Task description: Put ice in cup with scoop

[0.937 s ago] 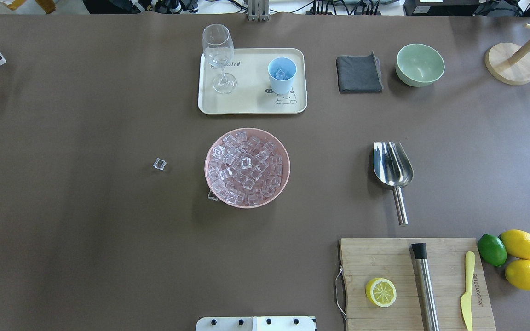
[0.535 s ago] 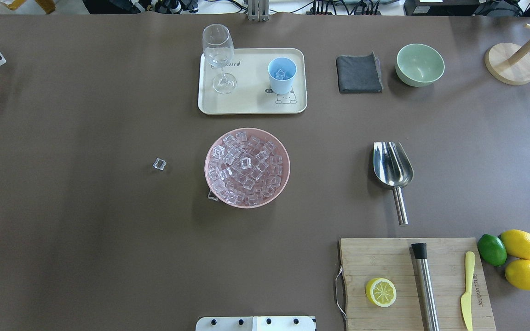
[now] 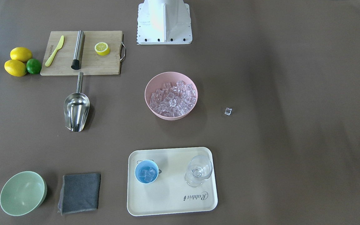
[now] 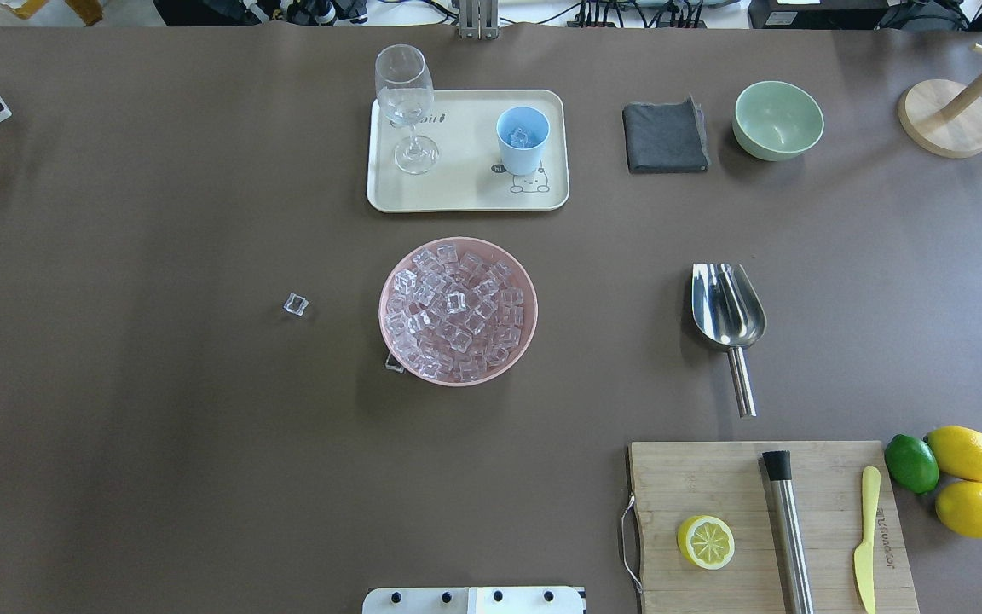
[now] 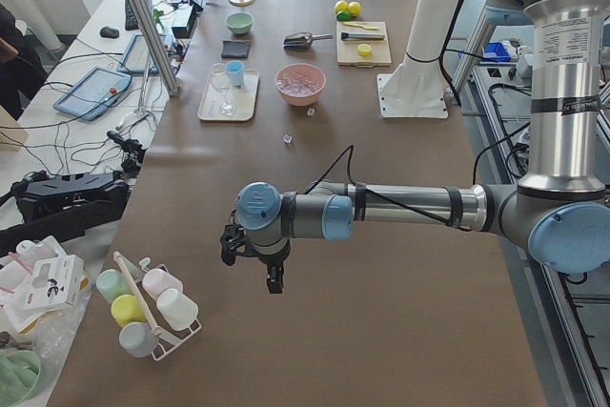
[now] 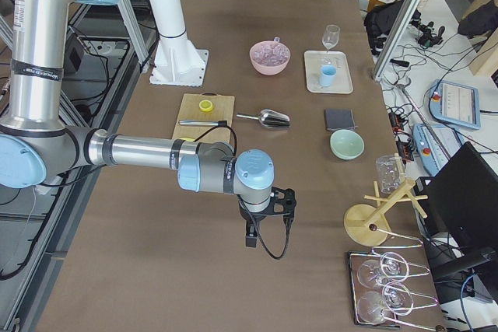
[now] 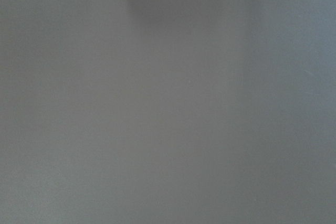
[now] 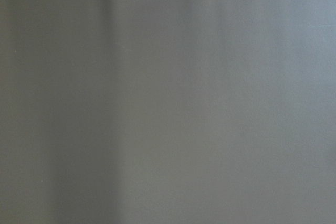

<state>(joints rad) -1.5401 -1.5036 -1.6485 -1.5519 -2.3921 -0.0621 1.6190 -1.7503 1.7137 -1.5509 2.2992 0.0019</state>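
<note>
The ice (image 4: 457, 311) fills a pink bowl (image 4: 389, 294) at mid-table. The light-blue cup (image 4: 522, 136) stands on a cream tray (image 4: 465, 192) behind the bowl and holds a few cubes (image 3: 146, 174). The steel scoop (image 4: 728, 311) lies empty on the table to the right of the bowl, handle toward the robot. One loose cube (image 4: 296, 304) lies left of the bowl, another (image 4: 394, 364) at its near-left edge. My left gripper (image 5: 272, 278) and right gripper (image 6: 250, 237) hang over bare table far off to the sides. Both are open.
A stemmed glass (image 4: 406, 94) shares the tray. A grey cloth (image 4: 666, 136) and a green bowl (image 4: 777, 119) sit at the back right. A cutting board (image 4: 713, 477) at the front right bears a steel cylinder (image 4: 788, 533), a lemon half and a yellow knife.
</note>
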